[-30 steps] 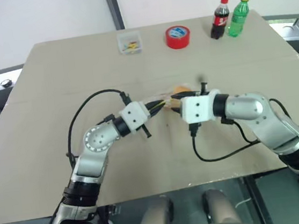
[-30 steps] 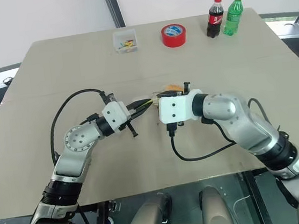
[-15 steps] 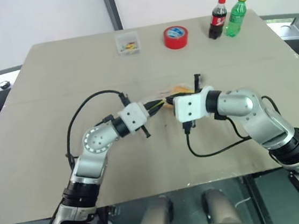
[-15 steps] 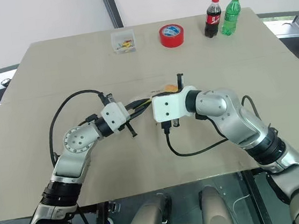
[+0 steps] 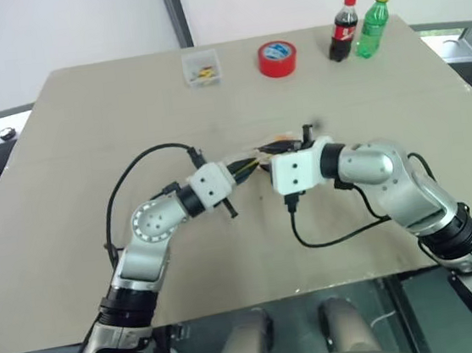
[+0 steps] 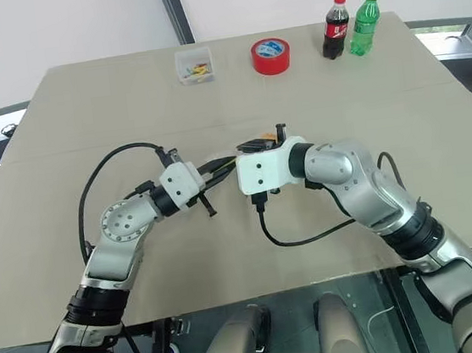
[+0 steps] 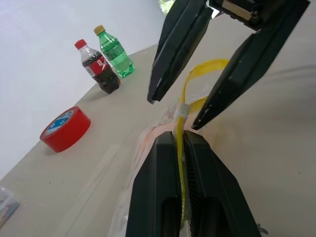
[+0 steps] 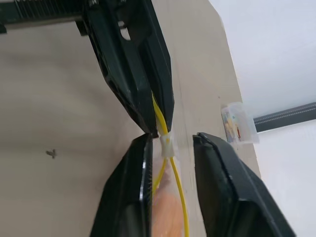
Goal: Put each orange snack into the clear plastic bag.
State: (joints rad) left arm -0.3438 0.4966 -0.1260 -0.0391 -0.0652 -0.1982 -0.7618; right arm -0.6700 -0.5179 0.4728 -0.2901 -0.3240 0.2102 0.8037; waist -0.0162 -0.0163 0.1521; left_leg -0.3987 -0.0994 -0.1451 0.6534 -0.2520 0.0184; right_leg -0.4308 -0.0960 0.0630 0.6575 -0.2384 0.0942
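Beige tabletop [image 5: 62, 145] against a plain pale wall, both arms meeting near its middle

Clear plastic bag [image 7: 158, 129] held up between the two grippers, yellow closure strip [image 7: 190, 79] pinched flat in the fully shut fingers of the left gripper [image 7: 179, 140]; small white zip slider [image 8: 167, 144] sitting right at those fingertips

Orange snack [image 8: 168, 215] seen through the film just behind the slider, between the fingers of the right gripper [image 8: 170, 140], so judged already inside the bag; blurred orange glimpse [image 6: 267, 136] just beyond the right hand in the head views, too hidden to say whether one piece or two

Right gripper part open, fingers straddling the slider and strip without visibly clamping either, tips almost touching the left gripper's tips

Farther out, well beyond both hands along the table's far edge: small clear box [image 5: 203, 67] of tiny yellow-orange bits, red tape roll [image 5: 277, 58], cola bottle [image 5: 342, 28] and green bottle [image 5: 372, 23] side by side; no orange piece lying loose on the table

Judged late in the task: at least one snack bagged, second not confirmable, mouth of the bag splayed on the right gripper's side of the slider and seemingly not yet fully zipped; likely left: checking the second piece and closing the strip
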